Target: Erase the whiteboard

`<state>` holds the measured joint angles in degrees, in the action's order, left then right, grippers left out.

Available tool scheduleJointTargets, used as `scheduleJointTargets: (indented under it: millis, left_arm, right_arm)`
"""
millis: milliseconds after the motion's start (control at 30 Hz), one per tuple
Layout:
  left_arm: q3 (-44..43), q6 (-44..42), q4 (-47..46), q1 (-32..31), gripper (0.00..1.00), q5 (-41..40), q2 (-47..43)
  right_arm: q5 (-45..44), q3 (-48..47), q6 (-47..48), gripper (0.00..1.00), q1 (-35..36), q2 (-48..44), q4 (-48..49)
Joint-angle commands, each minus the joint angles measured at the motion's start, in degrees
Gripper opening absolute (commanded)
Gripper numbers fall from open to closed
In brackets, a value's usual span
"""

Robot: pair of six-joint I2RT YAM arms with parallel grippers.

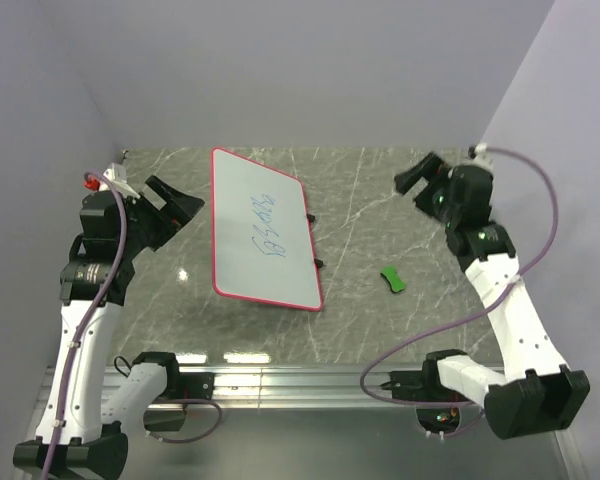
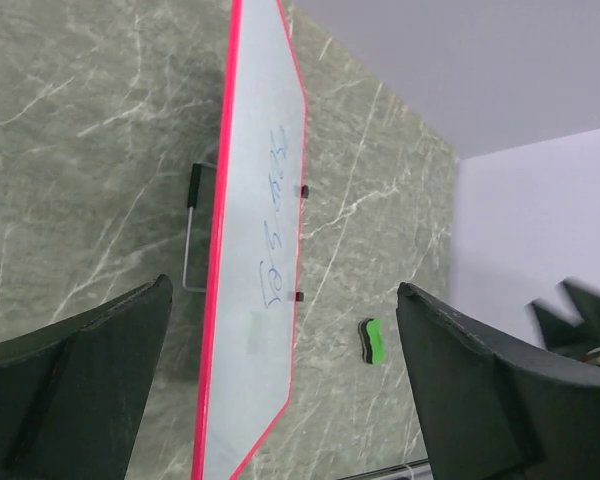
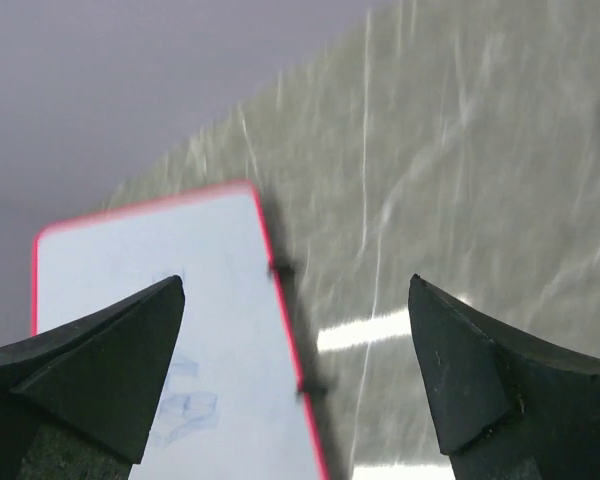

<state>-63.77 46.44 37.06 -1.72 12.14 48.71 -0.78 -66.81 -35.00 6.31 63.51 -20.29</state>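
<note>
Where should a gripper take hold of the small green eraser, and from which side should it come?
Grip the green eraser across its narrower middle, coming straight down from above: it lies flat on the table, long sides free. The right gripper, open, is probably the better choice, since the eraser lies right of the whiteboard.

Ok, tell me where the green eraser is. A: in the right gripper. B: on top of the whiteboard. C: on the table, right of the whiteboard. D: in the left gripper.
C: the green eraser lies on the table, apart from the whiteboard, and the left gripper and right gripper are both open and empty.
</note>
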Motion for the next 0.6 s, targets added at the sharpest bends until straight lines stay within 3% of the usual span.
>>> scheduleJointTargets:
  millis: [0, 100, 267, 367, 567]
  left_arm:
    - [-2.05, 0.76, 0.02, -0.04, 0.99, -1.33, 2.61]
    - [-3.99, -2.56, 1.61, -0.04, 0.99, -0.46, 4.99]
    - [-3.21, -8.54, 3.37, -0.04, 0.99, -5.11, 4.21]
    - [-1.72, -11.01, 2.59, -0.22, 0.99, -3.19, 5.17]
    - [4.87, -9.43, -2.07, -1.45, 0.99, -0.37, 3.77]
  right_arm:
    - [5.34, 9.39, -14.17, 1.00, 1.43, -6.88, -7.58]
    - [5.34, 14.40, -16.85, 1.00, 1.69, -11.12, -9.41]
    - [11.15, 13.55, -14.66, 1.00, 1.25, -8.40, -11.51]
    - [8.61, 5.23, -9.41, 1.00, 1.16, -4.81, -17.82]
    - [1.57, -2.71, -4.64, 1.00, 1.16, 7.49, -30.83]
